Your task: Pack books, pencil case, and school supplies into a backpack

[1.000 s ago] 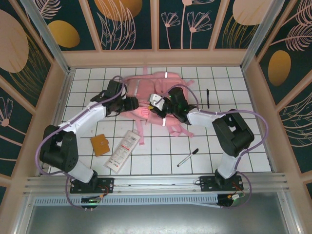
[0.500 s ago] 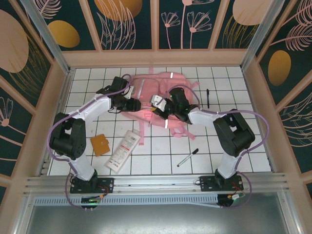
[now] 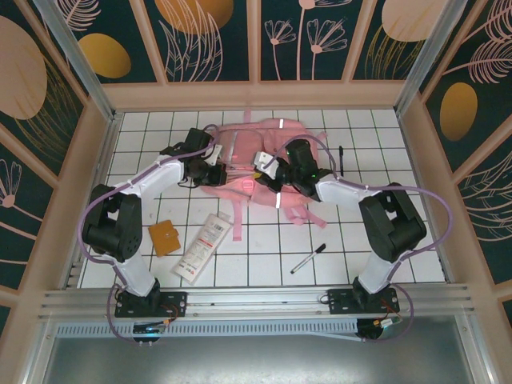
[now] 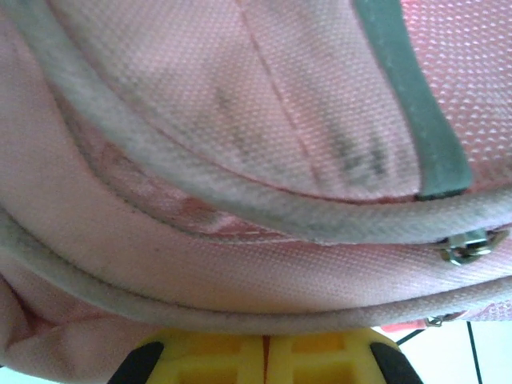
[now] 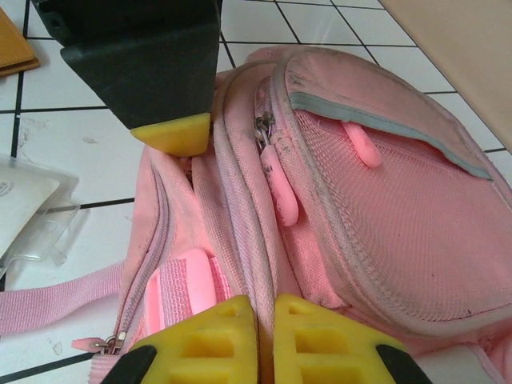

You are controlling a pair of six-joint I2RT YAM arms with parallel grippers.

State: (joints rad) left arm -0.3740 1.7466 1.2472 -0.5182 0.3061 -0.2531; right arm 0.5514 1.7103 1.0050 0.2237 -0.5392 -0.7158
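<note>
**Left jaws close at the backpack's rim**

The left gripper [image 3: 213, 172] has swung in from the left and closed. Its yellow pads now meet against the pink fabric, though I cannot tell whether a fold is pinched between them. The backpack [image 3: 240, 148] has slid a little to the right. The right gripper [image 3: 265, 168] has moved with it, pads narrow and pressed together on the bag's near edge. Both arms now seem set to work the bag open, which must come before any packing.

The backpack lies flat in the middle of the table, its long axis roughly left to right. Its straps trail toward the arms. In the right wrist view a pink zip pull [image 5: 278, 190] hangs on a track that looks closed. The pencil case [image 3: 203, 245] waits near the left arm, lying on a slant from near-left to far-right.
</note>
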